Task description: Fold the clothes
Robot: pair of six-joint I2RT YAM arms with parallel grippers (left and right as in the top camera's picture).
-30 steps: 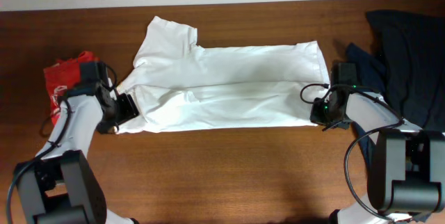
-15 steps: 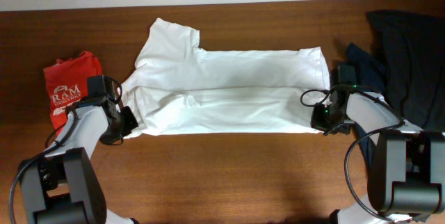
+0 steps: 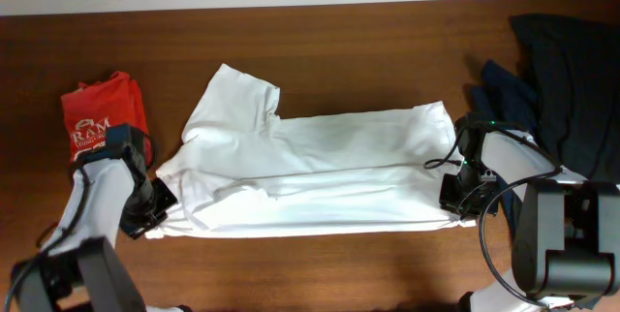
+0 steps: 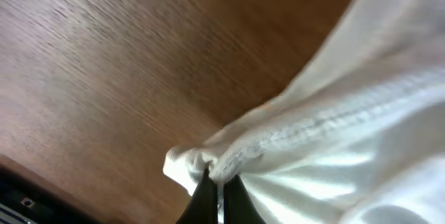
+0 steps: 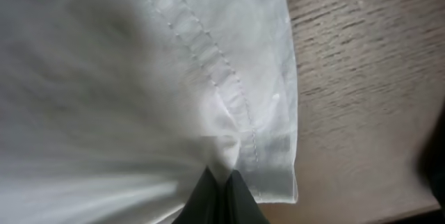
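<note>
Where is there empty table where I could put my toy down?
Bare table runs along the far edge beyond the white shirt, and along the near edge in front of it. Crowded: red shirt at left, dark clothes at right.

Bare table (image 3: 387, 50) runs open behind the white T-shirt (image 3: 310, 171) and along its near edge (the far strip the wider); the red shirt (image 3: 97, 118) crowds the left side, the dark clothes (image 3: 567, 89) the right.

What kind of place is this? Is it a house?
Probably a robot lab, not a home: the left pincer and right pincer hold a white T-shirt on a wooden table, a red shirt beside.
</note>
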